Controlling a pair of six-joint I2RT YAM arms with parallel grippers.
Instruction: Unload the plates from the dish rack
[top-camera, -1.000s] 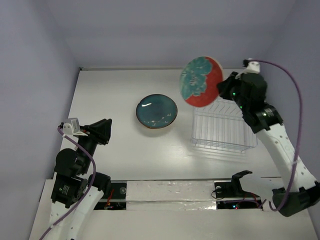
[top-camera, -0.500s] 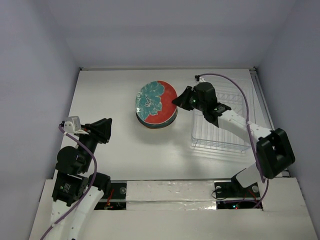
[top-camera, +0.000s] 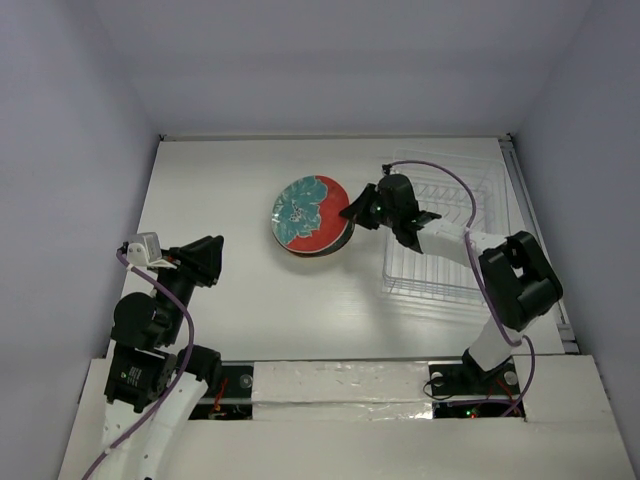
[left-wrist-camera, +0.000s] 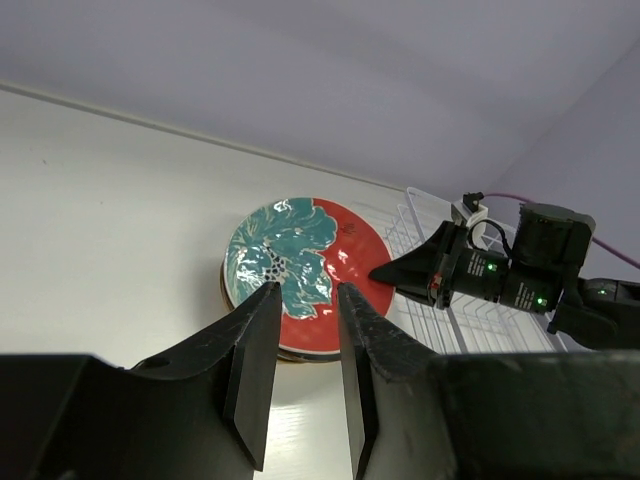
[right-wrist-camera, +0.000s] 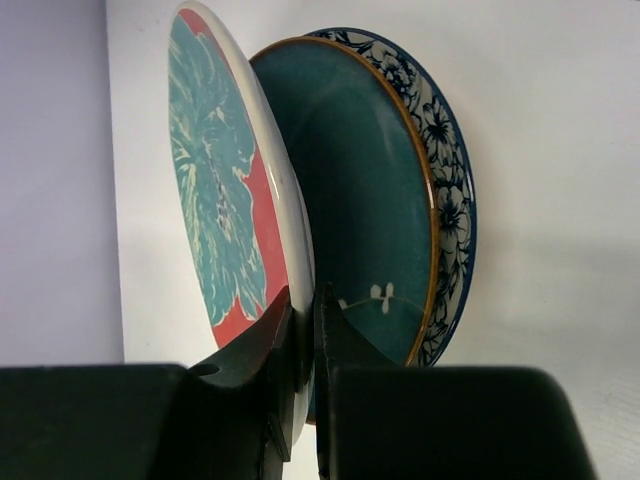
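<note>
The red plate with a teal flower (top-camera: 308, 212) hangs tilted just over the dark teal plate (right-wrist-camera: 360, 190), with its far edge low. My right gripper (top-camera: 350, 212) is shut on the red plate's near rim (right-wrist-camera: 300, 270). Under the dark teal plate shows a plate with a blue floral rim (right-wrist-camera: 445, 150), so they form a stack left of the dish rack (top-camera: 440, 265). No plates show in the rack's slots. My left gripper (top-camera: 205, 262) hovers at the table's left, open, with nothing between its fingers (left-wrist-camera: 250, 350). It points toward the red plate (left-wrist-camera: 290, 240).
The table's back edge meets the wall (top-camera: 330, 137) behind the stack. The right arm's forearm (top-camera: 450, 235) stretches across the rack's left part. Its purple cable (top-camera: 450, 180) arcs above the rack. White table (top-camera: 220, 190) lies between the left gripper and the stack.
The right arm has swung the red plate from above the rack leftward and down onto the dark teal plate. The left arm has stayed still.
</note>
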